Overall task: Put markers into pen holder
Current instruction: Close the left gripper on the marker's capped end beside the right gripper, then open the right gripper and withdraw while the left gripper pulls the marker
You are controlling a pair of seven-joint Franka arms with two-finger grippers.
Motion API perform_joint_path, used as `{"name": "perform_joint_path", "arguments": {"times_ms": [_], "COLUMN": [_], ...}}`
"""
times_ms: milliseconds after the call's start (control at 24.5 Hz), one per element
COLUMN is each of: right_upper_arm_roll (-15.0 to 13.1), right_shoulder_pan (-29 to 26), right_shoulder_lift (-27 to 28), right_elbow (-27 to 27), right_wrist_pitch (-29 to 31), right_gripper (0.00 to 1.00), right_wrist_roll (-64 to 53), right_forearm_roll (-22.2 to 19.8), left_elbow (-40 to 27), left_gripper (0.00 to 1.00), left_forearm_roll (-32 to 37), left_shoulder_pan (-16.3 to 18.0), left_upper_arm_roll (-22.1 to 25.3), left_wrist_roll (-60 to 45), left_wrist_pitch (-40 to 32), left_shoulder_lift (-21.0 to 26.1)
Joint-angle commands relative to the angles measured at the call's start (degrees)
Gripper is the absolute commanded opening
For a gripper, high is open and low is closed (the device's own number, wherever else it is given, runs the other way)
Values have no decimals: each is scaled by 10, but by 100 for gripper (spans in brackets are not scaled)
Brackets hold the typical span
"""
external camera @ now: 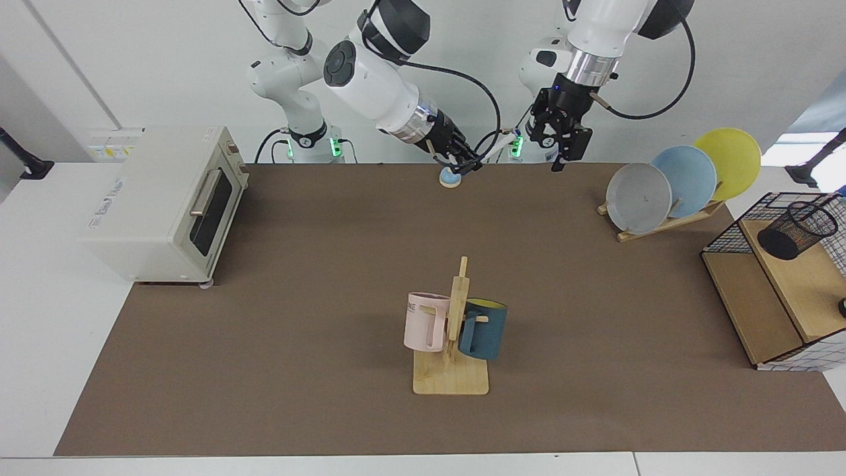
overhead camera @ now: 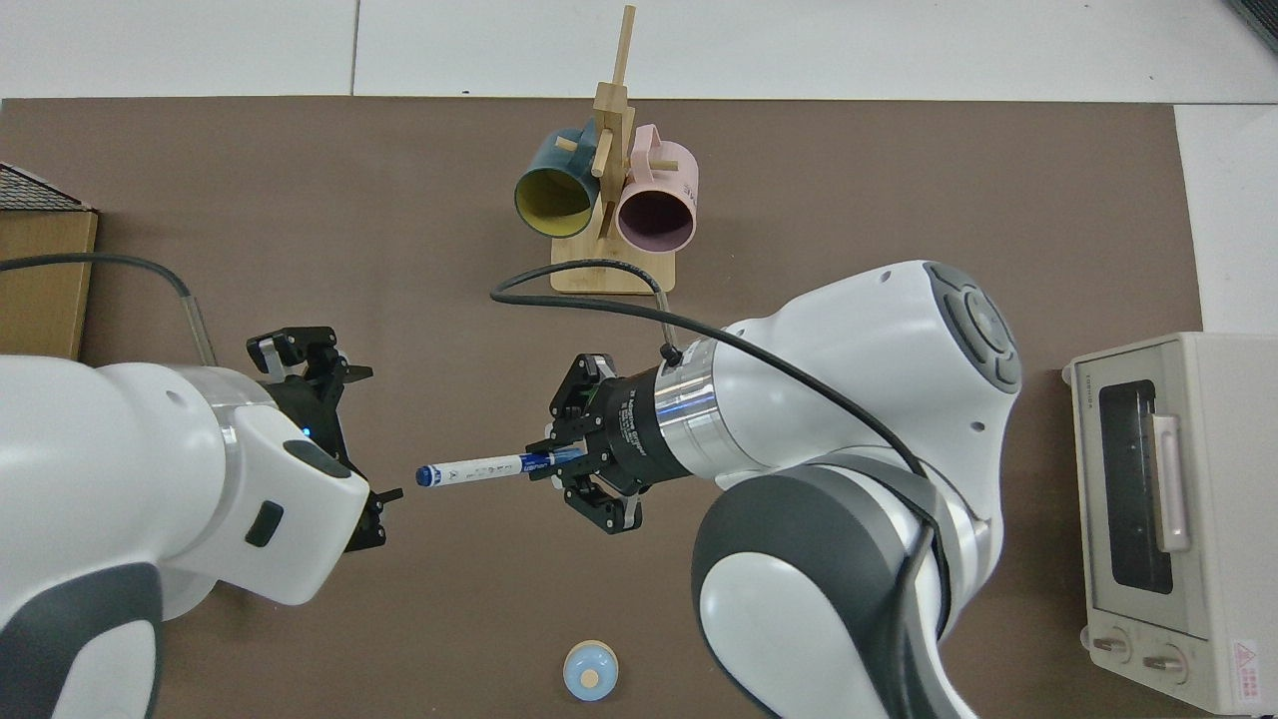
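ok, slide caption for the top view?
Right gripper holds the marker out toward the open left gripper above the mat.

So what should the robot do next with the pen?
Probably the left gripper should move in and shut on the free end of the marker. The right gripper holds it out tilted, free end up, toward the open left gripper, and the pen holder stands on the left arm's side.

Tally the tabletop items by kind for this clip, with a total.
Plates: 3
Mugs: 2
Marker: 1
Pen holder: 1
Toaster oven: 1
Mug tree: 1
Plate rack: 1
Wire shelf: 1
Blue knob: 1
Total: 12
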Motion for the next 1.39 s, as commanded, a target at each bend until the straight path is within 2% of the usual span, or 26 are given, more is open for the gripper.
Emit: {"name": "perform_joint_path", "arguments": {"times_ms": [0,285,326,408,448,611,693,1100,1141,1182,1223,1345], "right_upper_arm_roll": [-2,-2,-2,-2,-2,-2,-2,-2,-2,-2,-4,-3], "right_shoulder_pan": [1,1,0,0,0,0,0,-1,-1,-1,-1,-5], "right_shoulder_lift": [6,6,7,6,6,6,7,6,5,3,1,-19], "right_elbow": [4,3,3,4,3,4,4,4,3,3,3,4], "right_wrist_pitch": [12,12,11,11,11,9,8,4,2,0,-3,-36], "right_gripper": [0,0,0,0,0,0,0,0,31,73,100,100], "right_wrist_roll": [11,8,7,6,6,5,4,3,4,7,4,-28], "right_forearm_roll": [0,-1,-1,-1,-1,-1,-1,-1,-1,-1,-9,-87], "left_elbow": [-24,-23,-22,-23,-23,-23,-23,-23,-23,-23,-22,-21], "left_gripper": [100,98,96,87,78,16,0,0,0,0,0,0], "left_forearm_roll": [-10,-10,-10,-10,-10,-10,-9,-8,-8,-9,-8,-4], "left_shoulder_pan": [-10,-13,-13,-12,-12,-13,-12,-11,-11,-11,-10,-5], "left_upper_arm_roll": [-15,-47,-55,-61,-61,-62,-65,-65,-64,-64,-63,-59], "left_wrist_roll": [13,4,1,1,1,-1,-5,-9,-10,-11,-14,-25], "left_wrist_pitch": [23,19,19,23,23,20,16,14,9,5,0,-17], "left_shoulder_lift": [-17,-19,-22,-24,-24,-25,-25,-26,-26,-26,-26,-25]}}
